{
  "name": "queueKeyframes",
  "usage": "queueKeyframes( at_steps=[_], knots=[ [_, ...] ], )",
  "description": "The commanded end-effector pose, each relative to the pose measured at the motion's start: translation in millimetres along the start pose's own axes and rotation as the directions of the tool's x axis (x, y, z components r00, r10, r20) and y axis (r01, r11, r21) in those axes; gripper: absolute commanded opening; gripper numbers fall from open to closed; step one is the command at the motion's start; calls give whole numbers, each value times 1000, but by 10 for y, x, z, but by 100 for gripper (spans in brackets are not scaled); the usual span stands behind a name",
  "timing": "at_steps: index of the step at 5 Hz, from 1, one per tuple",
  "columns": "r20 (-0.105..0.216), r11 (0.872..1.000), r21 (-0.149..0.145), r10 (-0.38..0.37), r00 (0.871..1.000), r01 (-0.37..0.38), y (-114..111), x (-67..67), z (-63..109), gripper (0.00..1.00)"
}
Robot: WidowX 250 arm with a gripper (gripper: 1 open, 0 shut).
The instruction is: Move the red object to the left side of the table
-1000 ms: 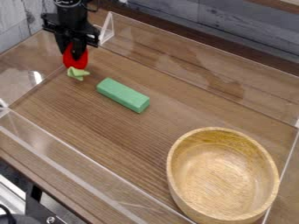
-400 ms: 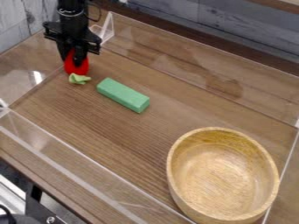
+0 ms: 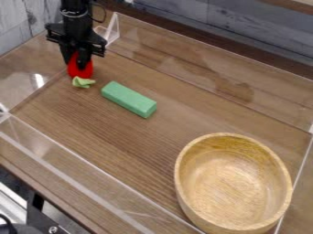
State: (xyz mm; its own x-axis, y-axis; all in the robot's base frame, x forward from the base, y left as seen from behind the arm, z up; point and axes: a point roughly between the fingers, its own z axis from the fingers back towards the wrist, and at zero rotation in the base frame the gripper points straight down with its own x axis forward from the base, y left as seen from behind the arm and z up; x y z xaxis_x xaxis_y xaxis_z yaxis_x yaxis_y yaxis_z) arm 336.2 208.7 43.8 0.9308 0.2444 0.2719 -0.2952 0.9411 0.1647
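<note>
The red object [image 3: 80, 67] is a small glossy red toy near the far left corner of the table [image 3: 184, 101]. My gripper [image 3: 80, 62] points down over it, shut on the red object, whose underside sits at or just above the wood. A little light-green piece [image 3: 83, 81] lies on the tabletop just in front of it; whether it is joined to the red toy I cannot tell.
A green rectangular block [image 3: 128, 99] lies a short way right of the gripper. A round light wooden bowl [image 3: 232, 183] stands at the near right. Low clear acrylic walls [image 3: 25, 87] edge the table, one close to the gripper's left.
The gripper with the red object sank slightly toward the tabletop; over the last half second nothing has moved.
</note>
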Motion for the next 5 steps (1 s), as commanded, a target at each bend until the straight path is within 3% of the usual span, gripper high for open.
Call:
queueKeyframes(
  at_steps=[1,5],
  knots=[
    [39,1000,16,22,999,-22,25,103,113,0],
    [14,998,29,63,998,-63,8,60,60,0]
  ],
)
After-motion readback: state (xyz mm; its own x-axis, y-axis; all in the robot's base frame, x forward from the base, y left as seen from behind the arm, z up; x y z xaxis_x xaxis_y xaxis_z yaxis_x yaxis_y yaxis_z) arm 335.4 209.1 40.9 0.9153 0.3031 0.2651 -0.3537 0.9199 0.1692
